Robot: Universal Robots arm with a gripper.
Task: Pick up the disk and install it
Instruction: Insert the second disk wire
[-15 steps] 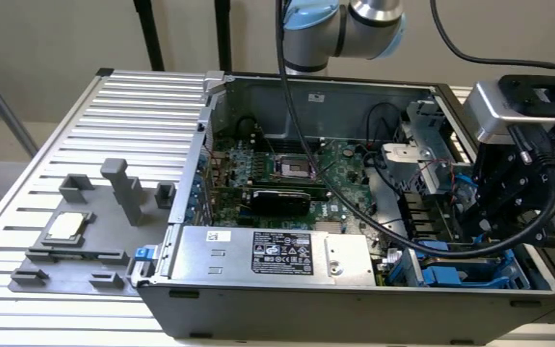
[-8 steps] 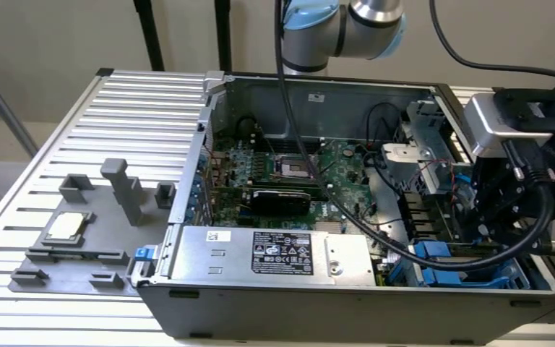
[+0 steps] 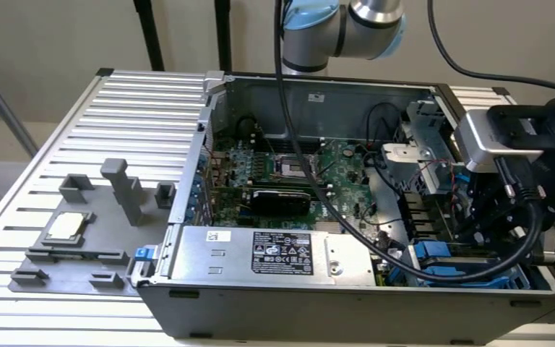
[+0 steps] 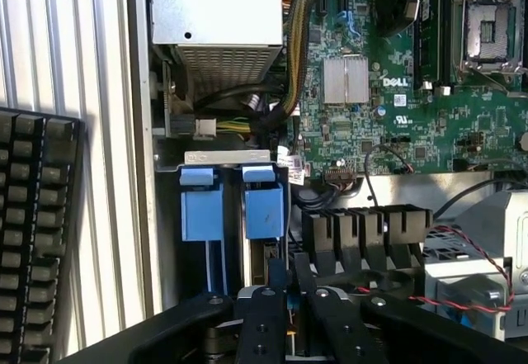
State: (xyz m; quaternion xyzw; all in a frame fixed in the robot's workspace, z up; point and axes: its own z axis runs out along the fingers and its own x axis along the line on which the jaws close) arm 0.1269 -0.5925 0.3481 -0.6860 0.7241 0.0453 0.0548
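A: Two blue carriers in the bay. Which is ours?
B: The one nearer the green motherboard [image 4: 396,125]: silver-grey metal disk [image 4: 266,211] in a blue plastic frame, stood on edge at a corner of the open grey computer case [image 4: 140,133], by the side wall, just beside the other blue carrier [image 4: 202,211].
A: Pincer?
B: Black two-finger gripper [image 4: 289,319] sits at the disk's near end. Fingers nearly closed, look pinched on its thin blue edge.
A: Axis?
B: Long axis runs straight from gripper toward silver power supply box [image 4: 214,9], parallel w/ wall.
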